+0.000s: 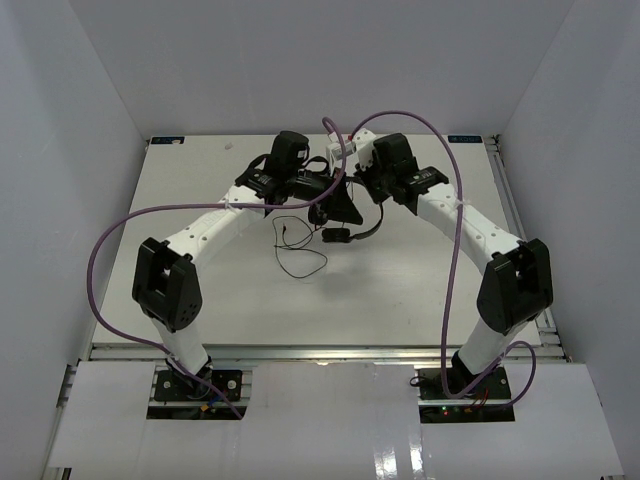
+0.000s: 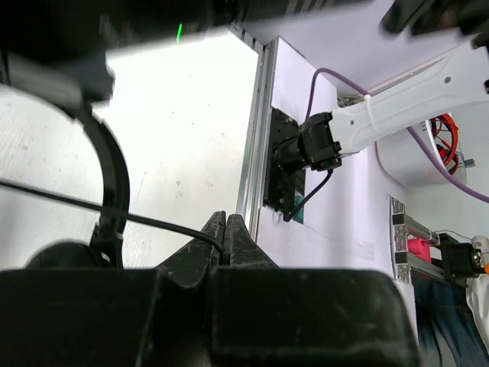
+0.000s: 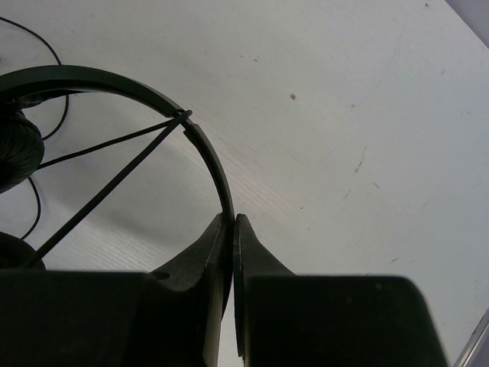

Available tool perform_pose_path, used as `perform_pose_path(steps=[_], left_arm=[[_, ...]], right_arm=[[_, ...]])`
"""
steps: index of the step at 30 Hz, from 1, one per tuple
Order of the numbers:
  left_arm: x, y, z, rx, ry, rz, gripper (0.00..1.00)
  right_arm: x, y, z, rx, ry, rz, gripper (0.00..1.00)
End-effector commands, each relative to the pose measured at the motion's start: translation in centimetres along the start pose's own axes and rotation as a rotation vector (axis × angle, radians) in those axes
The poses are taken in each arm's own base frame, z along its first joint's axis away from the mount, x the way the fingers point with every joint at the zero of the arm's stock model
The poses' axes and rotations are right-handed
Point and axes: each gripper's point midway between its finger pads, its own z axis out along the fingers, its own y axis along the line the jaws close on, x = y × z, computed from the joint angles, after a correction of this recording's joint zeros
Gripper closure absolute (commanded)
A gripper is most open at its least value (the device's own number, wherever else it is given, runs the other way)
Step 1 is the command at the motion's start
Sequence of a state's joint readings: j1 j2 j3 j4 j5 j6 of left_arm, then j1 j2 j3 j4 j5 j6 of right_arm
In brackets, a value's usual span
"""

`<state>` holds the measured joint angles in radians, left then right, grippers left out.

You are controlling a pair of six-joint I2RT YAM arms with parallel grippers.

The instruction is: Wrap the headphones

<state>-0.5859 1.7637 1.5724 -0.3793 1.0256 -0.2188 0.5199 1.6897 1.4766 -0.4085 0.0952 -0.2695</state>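
White table point(image 1: 420, 280) enclosed by grey walls; I see both arms meeting over its far middle. Left gripper point(image 2: 226, 223): fingers pressed together on the thin cord point(image 2: 76, 202), which runs off to the claw's left. Right gripper point(image 3: 232, 223): fingers clamped on the headband point(image 3: 99, 75) of the headphones point(image 1: 337, 236). The band arcs up and leftward from this claw, with an earcup point(image 3: 15, 149) at far left. Two cord strands cross inside the arc. Slack cord lies looped on the table, well below both claws.
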Motion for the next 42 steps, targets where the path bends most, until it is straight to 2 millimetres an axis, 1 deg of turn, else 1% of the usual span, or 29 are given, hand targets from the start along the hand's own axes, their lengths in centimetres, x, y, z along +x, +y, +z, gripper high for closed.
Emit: perform_pose_path(steps=[1,5,9,11,15,19,22,27,31,37,42], left_arm=[[-0.4,-3.8,-1.2,0.048,-0.019,0.062,0.92],[-0.4,-3.6,-1.0,0.041,-0.023,0.056,0.91],[-0.1,-3.7,-0.5,0.047,-0.024,0.044,0.9],[0.1,-3.8,-0.1,0.047,-0.026,0.042,0.87],[0.6,-4.4,0.8,0.036,-0.024,0.045,0.85],[0.7,-4.5,0.9,-0.001,-0.044,0.062,0.83],[0.6,-4.3,0.5,-0.04,-0.072,0.076,0.77],[1.5,-3.8,0.2,-0.074,-0.089,0.071,0.73],[2.5,-3.5,0.5,-0.066,-0.103,0.064,0.73],[4.7,-2.7,1.4,-0.052,-0.093,0.028,0.73],[5.8,-2.1,1.4,-0.06,-0.109,0.06,0.72]], right_arm=[[-4.5,-3.2,-2.7,0.043,-0.147,0.083,0.92],[-5.5,-3.5,-3.9,0.044,-0.181,0.101,0.92],[-6.6,-4.5,-4.7,0.06,-0.215,0.122,0.92],[-7.2,-5.5,-5.0,0.08,-0.23,0.143,0.92],[-8.2,-7.7,-5.4,0.093,-0.26,0.212,0.92],[-8.8,-9.0,-6.0,0.082,-0.291,0.292,0.92],[-9.1,-9.8,-6.3,0.083,-0.309,0.344,0.92],[-9.7,-10.0,-7.0,0.065,-0.333,0.404,0.92],[-10.7,-10.0,-8.2,0.038,-0.367,0.439,0.92],[-11.9,-10.1,-10.1,-0.011,-0.415,0.478,0.92],[-12.3,-10.4,-12.1,-0.059,-0.452,0.505,0.92]])
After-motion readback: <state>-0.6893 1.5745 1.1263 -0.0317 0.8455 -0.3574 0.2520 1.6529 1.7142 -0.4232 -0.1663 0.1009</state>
